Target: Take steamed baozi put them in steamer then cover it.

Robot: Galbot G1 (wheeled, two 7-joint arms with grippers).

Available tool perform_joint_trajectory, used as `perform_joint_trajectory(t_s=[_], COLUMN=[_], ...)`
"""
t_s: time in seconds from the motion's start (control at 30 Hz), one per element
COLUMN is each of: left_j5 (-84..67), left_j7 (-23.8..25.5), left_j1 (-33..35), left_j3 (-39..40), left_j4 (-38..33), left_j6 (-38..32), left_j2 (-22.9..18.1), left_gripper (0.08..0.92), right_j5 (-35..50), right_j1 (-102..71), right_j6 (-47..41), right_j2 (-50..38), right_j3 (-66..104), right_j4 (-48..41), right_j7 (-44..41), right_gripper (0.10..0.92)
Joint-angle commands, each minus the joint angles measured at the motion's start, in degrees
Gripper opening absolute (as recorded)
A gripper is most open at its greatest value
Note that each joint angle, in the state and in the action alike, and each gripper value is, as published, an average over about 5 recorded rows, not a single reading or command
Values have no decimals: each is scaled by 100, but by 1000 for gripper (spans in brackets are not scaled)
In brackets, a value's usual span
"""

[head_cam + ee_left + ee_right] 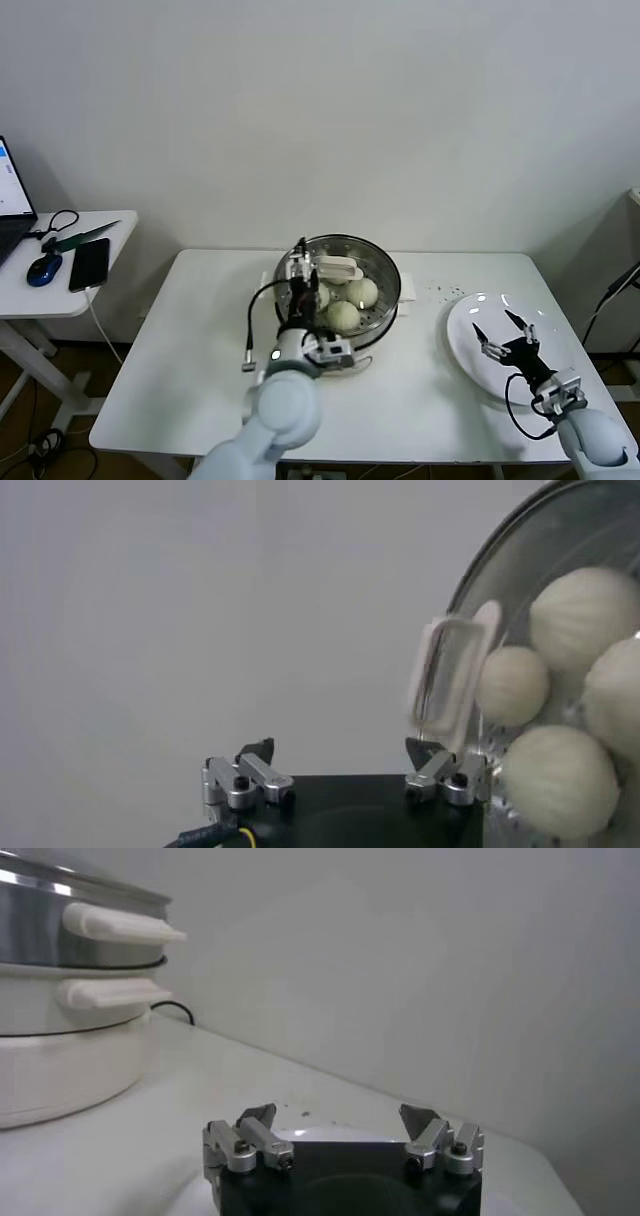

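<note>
The steamed baozi (pixel 343 315) lay inside the steamer (pixel 380 262) near the tabletop's back edge; the left gripper (pixel 306 272) hung over its rim, jaws wide and empty. Withdrawal risked clipping the rim, jolting the pot; the right gripper (pixel 503 333), wide, waited over the plate (pixel 462 340) near the right edge.

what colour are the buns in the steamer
The round dough buns are cream-white, lying in the shiny steel steamer; the left wrist view shows them best.

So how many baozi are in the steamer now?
4 baozi in the steamer, all visible in the left wrist view: top, middle, right edge, bottom. None appear hidden.
</note>
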Motion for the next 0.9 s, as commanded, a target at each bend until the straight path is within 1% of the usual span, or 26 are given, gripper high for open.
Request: perform_joint_trajectory(t_s=[0.03, 0.13, 0.3, 0.4, 0.5, 0.67, 0.9], left_j5=[-3046, -4131, -5932, -6902, -7569, -8065, -8189], left_j7=[-1472, -1821, -2085, -2104, -2013, -1792, -1628], left_j1=[965, 1274, 2125, 2666, 3159, 3544, 3814], left_j3=[-1651, -2299, -3441, -4078, -4571, -4909, -4769], left_j4=[-960, -987, -1140, -1170, -1144, -831, -554], left_j6=[-1216, -1799, -2758, -3213, -3593, -4124, -4438], left_j2=[589, 537, 306, 92, -156, -395, -388], left_gripper=[823, 823, 823, 823, 823, 823, 823], right_j5=[202, 235, 227, 180, 103, 128, 363], right_j1=[-56, -64, -153, -229, -299, -436, -733], right_j6=[-111, -73, -77, -102, -135, -169, -169], right_j2=[41, 99, 214, 276, 341, 417, 451], right_j3=[43, 32, 1, -16, -17, 37, 241], right_j4=[262, 388, 756, 941, 1062, 1165, 1251], right_j7=[107, 145, 237, 290, 331, 321, 292], right_gripper=[823, 823, 823, 823, 823, 823, 823])
